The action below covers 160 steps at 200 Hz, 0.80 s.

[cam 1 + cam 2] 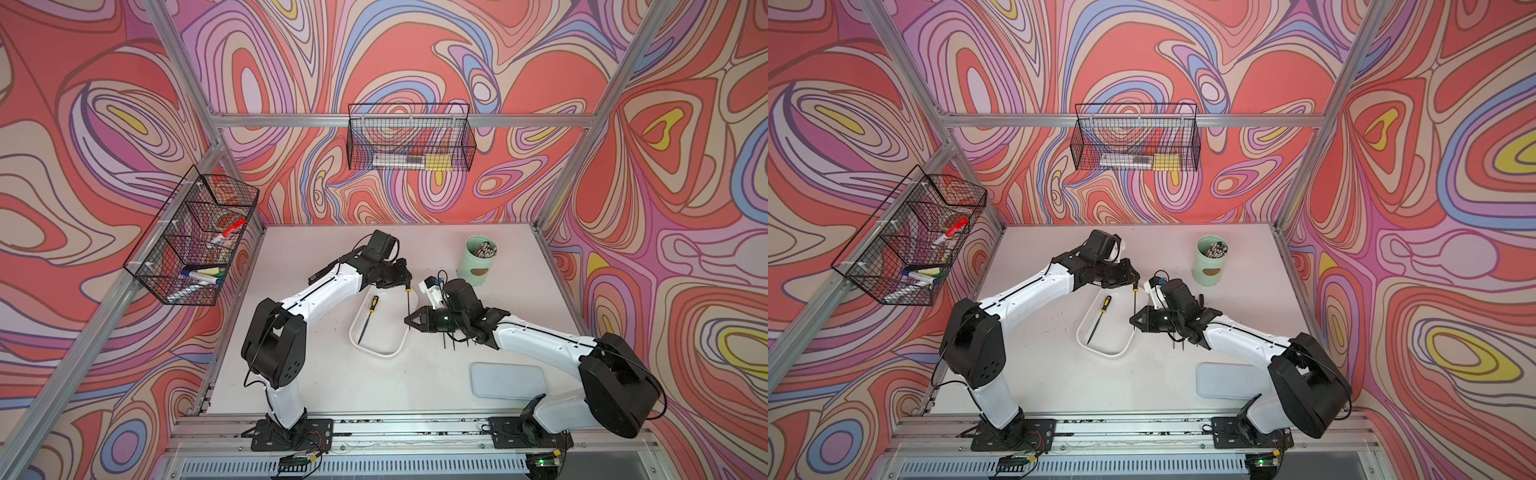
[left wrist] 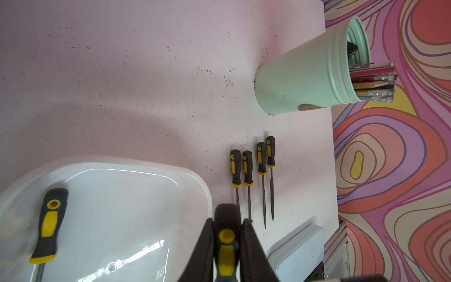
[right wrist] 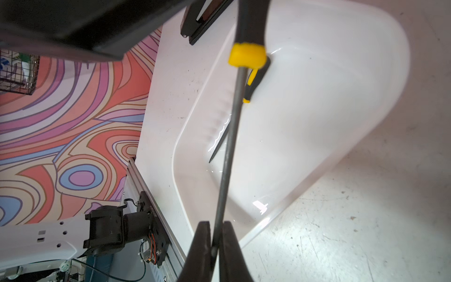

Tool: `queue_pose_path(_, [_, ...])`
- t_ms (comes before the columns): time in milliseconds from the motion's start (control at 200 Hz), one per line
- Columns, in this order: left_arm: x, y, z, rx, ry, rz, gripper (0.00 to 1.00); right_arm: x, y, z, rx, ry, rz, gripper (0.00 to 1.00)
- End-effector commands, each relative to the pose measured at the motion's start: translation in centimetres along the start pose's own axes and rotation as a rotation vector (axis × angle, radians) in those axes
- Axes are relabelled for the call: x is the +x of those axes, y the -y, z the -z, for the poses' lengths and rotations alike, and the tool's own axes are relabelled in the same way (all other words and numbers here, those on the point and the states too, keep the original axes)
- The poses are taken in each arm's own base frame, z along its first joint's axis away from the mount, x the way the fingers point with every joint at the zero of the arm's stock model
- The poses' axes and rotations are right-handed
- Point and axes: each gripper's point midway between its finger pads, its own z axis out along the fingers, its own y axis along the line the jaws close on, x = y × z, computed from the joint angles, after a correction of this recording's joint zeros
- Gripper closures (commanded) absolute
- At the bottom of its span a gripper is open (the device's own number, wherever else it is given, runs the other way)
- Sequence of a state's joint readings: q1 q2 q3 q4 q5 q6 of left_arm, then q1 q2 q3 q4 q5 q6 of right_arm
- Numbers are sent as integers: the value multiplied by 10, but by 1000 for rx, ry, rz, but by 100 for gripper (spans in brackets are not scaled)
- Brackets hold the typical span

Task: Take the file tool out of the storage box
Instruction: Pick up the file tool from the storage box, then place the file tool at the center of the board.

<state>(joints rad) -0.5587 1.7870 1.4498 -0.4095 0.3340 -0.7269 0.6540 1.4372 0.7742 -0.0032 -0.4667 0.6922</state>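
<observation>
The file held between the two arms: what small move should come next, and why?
Probably the left tool should open. It grips the file by the handle, while the right tool is shut on the shaft near the tip. Releasing would let the right arm carry it to the four files on the table.
</observation>
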Motion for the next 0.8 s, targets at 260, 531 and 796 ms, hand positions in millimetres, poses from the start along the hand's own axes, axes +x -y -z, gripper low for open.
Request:
queue_pose_path(260, [-2,9,12,27,11,-49,68,-11,-6,8,33,37,38,100])
queue_pose_path(531, [0,-9,35,-126,-6,-154,2,-10,35,38,390,71,7,100])
queue_pose_path(796, [12,-34,68,-257,4,-217,1,4,81,53,716,6,-54,100])
